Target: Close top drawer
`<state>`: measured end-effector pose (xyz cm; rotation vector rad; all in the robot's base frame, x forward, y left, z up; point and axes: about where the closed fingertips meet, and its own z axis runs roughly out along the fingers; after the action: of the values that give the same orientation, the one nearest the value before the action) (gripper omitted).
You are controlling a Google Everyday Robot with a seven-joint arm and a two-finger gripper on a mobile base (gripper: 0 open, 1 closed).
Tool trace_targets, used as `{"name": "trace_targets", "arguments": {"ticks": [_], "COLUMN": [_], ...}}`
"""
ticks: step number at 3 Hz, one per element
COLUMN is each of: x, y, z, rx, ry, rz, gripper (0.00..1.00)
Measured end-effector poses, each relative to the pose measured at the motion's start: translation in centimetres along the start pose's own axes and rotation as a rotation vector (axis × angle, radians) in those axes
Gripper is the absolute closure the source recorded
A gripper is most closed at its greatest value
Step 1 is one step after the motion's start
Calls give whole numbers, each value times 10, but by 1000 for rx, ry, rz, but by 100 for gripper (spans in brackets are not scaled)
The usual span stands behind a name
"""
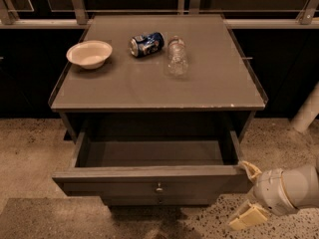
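- Worktop [214, 88]: big grey top across the middle of the frame. The 3 small things sit near its back, away from the front edge, so they aren't in the way.
- Top drawer [149, 176]: lower middle, under the worktop. It sticks far out toward the bottom of the frame and its box looks bare. Not shut yet; needs a push straight back.
- Gripper [248, 193]: lower right, just by the right end of the drawer front. Its 2 fingers are spread apart w/ nothing between them. One fingertip [249, 169] is at the front's top right corner; can't tell if it touches. I think it's there to get in front & push.
- Bowl [89, 54]: upper left, right way up.
- Bottle [177, 59]: clear, upper middle, looks to be lying down.
- Can [147, 44]: blue, on its side, just left of the bottle.
- Knob [159, 187]: small, round, middle of the drawer front. Prob. not needed for a push.
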<state>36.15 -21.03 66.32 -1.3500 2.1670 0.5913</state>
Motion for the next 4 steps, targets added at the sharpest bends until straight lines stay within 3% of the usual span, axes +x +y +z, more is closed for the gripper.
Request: {"name": "trace_targets", "arguments": {"ticks": [3,4], "x": [-6,-8], "y": [-1,-4], "z": [-7,-10], "rx": [0,0], "ry": [0,0], "rz": [0,0], "gripper": [88,100]}}
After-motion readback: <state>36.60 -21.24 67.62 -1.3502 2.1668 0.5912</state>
